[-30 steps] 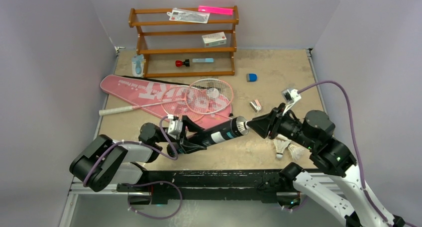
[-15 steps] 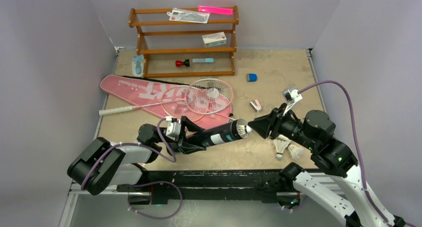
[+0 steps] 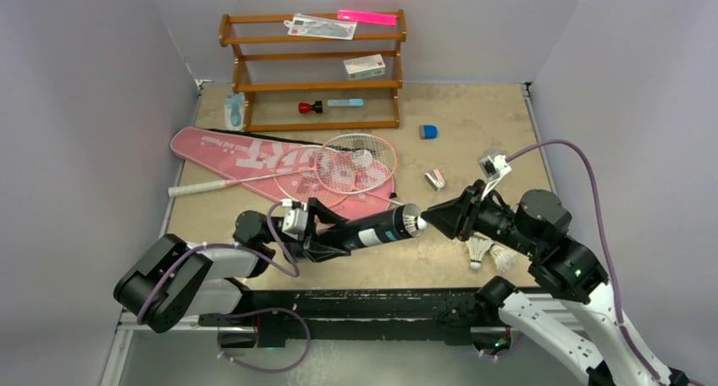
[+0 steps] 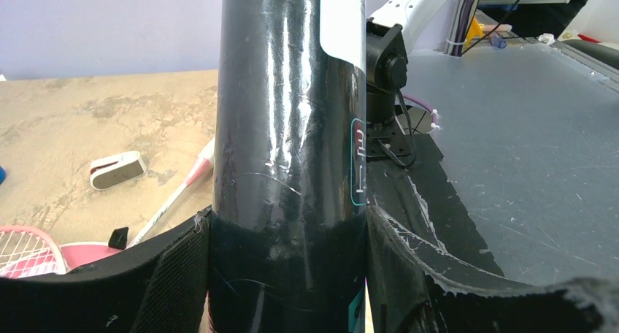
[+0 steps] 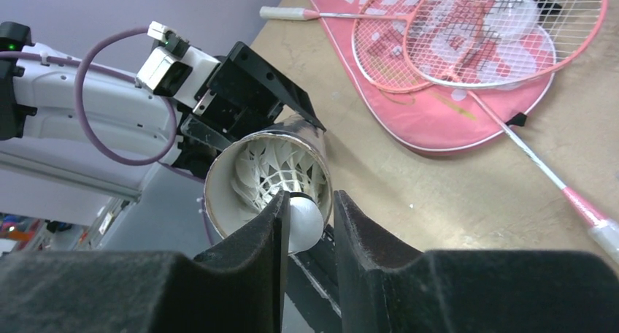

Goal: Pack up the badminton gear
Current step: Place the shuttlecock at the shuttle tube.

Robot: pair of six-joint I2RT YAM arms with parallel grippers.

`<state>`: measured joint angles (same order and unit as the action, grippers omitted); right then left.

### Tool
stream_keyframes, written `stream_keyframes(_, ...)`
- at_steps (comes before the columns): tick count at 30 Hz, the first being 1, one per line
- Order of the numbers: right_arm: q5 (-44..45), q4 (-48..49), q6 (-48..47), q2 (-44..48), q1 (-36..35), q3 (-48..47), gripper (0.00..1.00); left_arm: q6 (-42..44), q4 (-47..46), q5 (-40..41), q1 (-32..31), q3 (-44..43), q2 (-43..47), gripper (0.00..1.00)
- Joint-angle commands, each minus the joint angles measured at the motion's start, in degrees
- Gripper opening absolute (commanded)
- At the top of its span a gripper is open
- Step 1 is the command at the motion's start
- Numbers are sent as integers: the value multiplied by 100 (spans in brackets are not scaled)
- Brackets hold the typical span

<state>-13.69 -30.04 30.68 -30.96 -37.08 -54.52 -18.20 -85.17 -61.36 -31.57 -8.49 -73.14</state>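
Overhead view of a tan table (image 3: 474, 124) with two robot arms at the bottom edge. Just below centre, the left gripper (image 3: 326, 238) clamps a long black tube (image 3: 372, 229) around its lower half, its fingers spread wide on either side. The tube is lifted and tilted, with its open mouth pointing right. The right gripper (image 3: 433, 217) meets that mouth from the right. Its wrist view shows a white shuttlecock (image 5: 295, 201) sitting feathers-first in the mouth. The rounded cork pokes out between the fingers (image 5: 365, 231), which stand only a narrow gap apart. Whether they pinch the cork or merely bracket it cannot be told.

The step in hand looks like loading shuttlecocks into the tube. Next, the cork likely needs a straight push along the tube's axis and then a release, with the left arm holding the tube steady. Two loose shuttlecocks (image 3: 481, 249) lie at lower right, beside the right arm. Two pink rackets (image 3: 381, 170) rest on the pink bag (image 3: 245, 151) at centre left, with one more shuttlecock (image 3: 362, 157) on their strings, none of it packed yet.
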Motion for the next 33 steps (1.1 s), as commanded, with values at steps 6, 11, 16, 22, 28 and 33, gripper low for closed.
stream_keyframes(6,-485,681,246,-309,6,135,29,276,-185,70,-4,-63,83,47)
stream_keyframes(11,-590,718,228,-440,2,123,29,430,123,-124,-6,-150,76,46)
stream_keyframes(16,-497,576,185,-538,4,-7,35,600,547,70,-7,-176,192,47)
stream_keyframes(22,108,-65,-29,-367,2,-306,48,653,576,175,-4,-175,115,47)
stream_keyframes(28,153,-456,17,-214,1,-252,54,609,434,177,-7,-162,38,47)
stream_keyframes(33,87,-533,154,-102,6,-77,45,598,419,155,-7,-156,30,47)
